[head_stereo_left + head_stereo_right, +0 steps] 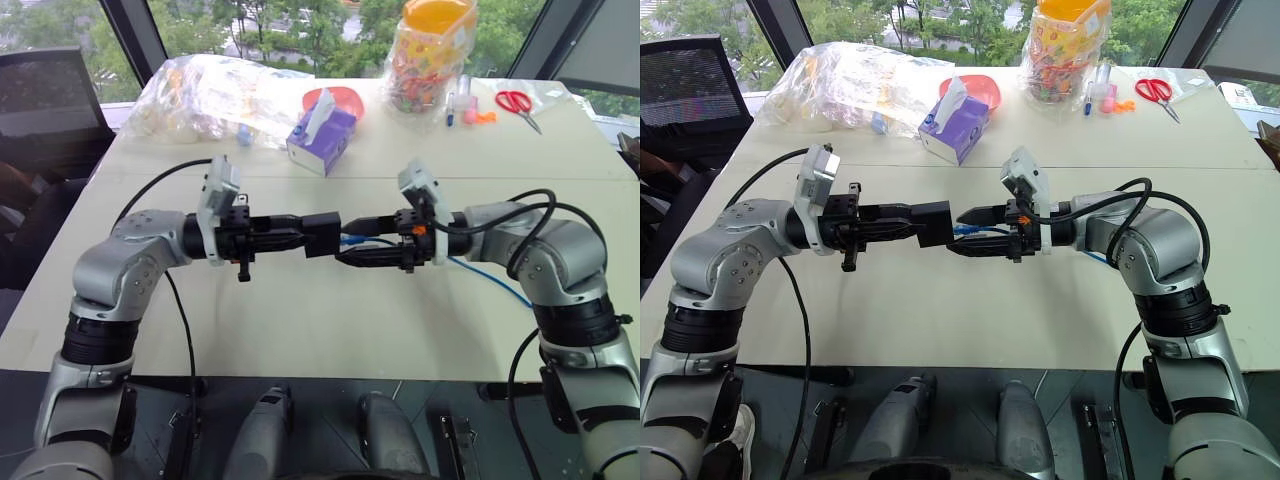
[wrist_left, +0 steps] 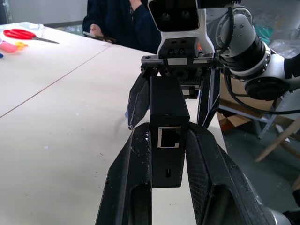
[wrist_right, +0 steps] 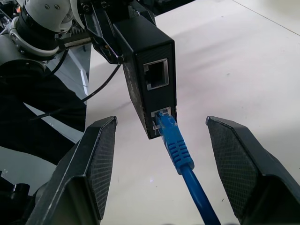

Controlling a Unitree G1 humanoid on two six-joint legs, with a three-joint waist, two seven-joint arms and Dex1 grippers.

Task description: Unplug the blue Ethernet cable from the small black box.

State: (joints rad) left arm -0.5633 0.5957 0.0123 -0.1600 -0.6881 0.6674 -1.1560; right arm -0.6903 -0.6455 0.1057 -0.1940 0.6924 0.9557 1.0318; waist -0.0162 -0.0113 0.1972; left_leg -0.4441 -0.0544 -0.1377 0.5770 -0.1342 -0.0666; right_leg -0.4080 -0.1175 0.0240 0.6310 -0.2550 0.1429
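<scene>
Above the tabletop [image 1: 300, 330], left end effector [image 2: 166, 140] clamps the small black box [image 3: 150, 70]. Right end effector [image 3: 161, 164] spread wide, gripping nothing. Blue Ethernet cable [image 3: 180, 154] plugged in. Tissue box [image 1: 322, 138] behind; right wrist view reveals a second, vacant socket.

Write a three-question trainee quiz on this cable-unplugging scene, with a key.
1. True or false: the blue Ethernet cable is still plugged into the small black box.
2. Which hand grips the box? A) left hand B) right hand
3. Fill in: the right hand's fingers stand ____ on either side of the cable.

Key: 1 true; 2 A; 3 open
</scene>
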